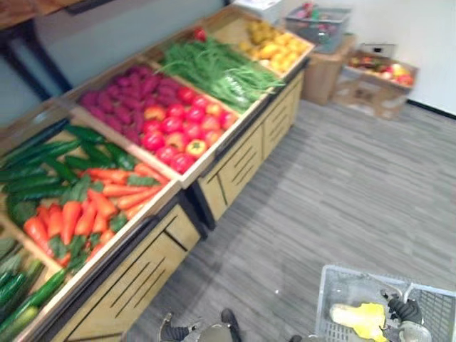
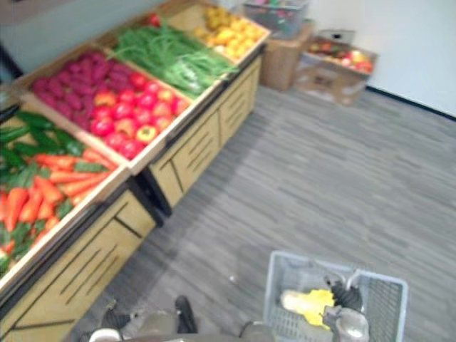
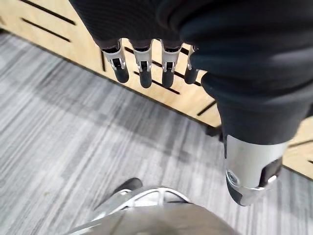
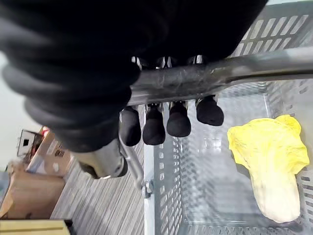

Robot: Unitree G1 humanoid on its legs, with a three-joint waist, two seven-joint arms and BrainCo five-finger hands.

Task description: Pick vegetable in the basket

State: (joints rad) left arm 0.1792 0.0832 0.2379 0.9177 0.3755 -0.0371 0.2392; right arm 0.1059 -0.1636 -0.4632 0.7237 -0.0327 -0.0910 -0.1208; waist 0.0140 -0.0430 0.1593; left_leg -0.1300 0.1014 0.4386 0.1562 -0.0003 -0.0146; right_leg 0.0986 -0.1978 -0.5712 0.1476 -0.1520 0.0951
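Grey plastic basket (image 4: 166, 196) hangs from the right hand (image 4: 166, 122), fingers curled round its handle (image 4: 254, 71); a swing could tip the yellow cabbage (image 4: 269, 161) out. Left hand (image 3: 142, 63) hangs spread, holding nothing.

Set out in the wooden worktop's (image 1: 242, 165) compartments, near to far: cucumbers (image 1: 43, 160), carrots (image 1: 107, 196), purple vegetables (image 1: 121, 100) beside red round ones (image 1: 174, 128), long green beans (image 1: 214, 68), yellow produce (image 1: 274, 43). On the grey plank floor (image 1: 342, 192) past its far end, by the wall: two cardboard boxes (image 1: 374, 89).
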